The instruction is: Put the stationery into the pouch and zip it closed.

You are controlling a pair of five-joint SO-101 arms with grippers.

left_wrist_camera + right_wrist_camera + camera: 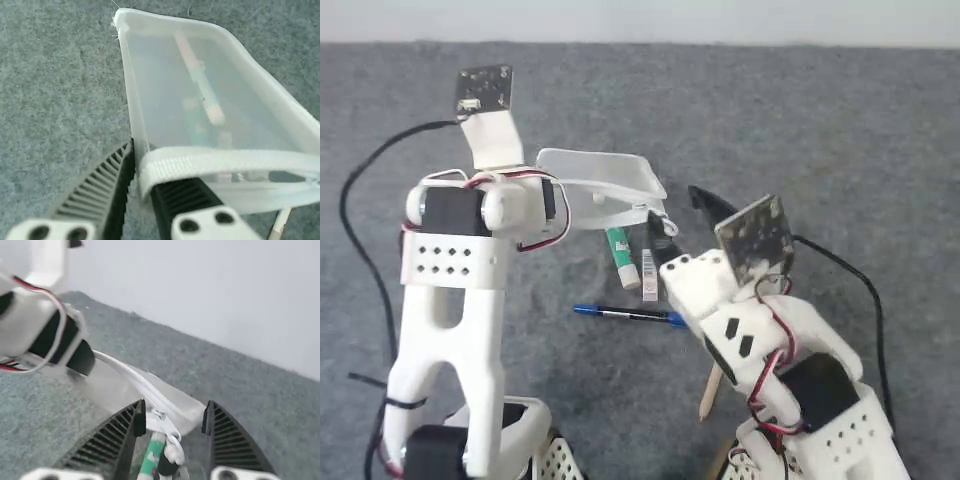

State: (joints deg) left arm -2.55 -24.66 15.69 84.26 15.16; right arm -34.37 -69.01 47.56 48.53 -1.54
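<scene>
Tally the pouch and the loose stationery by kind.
Translucent white zip pouch: 1
Blue ballpoint pen: 1
Plain wooden pencil: 1
Green-and-white marker: 1
White-and-pink stick: 1
Total clearly seen: 5

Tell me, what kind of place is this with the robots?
Probably a robot practice table, maybe in a lab: a white left arm and right arm stand on a grey mat by a plain wall, with a pouch, a blue pen and a pencil.

Grey felt tabletop (880,130), white wall (210,295)
</scene>
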